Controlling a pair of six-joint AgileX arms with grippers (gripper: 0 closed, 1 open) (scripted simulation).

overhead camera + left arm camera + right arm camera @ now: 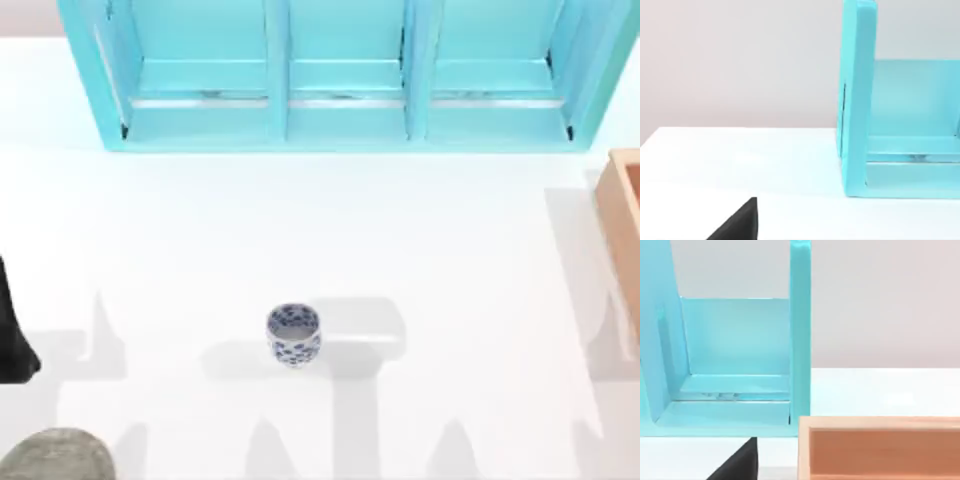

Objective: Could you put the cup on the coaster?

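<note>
The cup [294, 334], small and white with a blue floral pattern, stands upright on the white table a little left of the middle, toward the front. The coaster [55, 456], a mottled grey-green disc, lies at the front left corner, partly cut off by the picture's edge. My left gripper [14, 330] is a dark shape at the table's left edge, well left of the cup and behind the coaster; a dark part of it [738, 224] appears in the left wrist view. A dark part of my right gripper [738, 463] appears in the right wrist view.
A big blue cabinet [340, 80] with open compartments spans the back of the table. A light wooden box [624, 225] stands at the right edge, also seen close in the right wrist view [880, 447]. White tabletop lies between the cup and the coaster.
</note>
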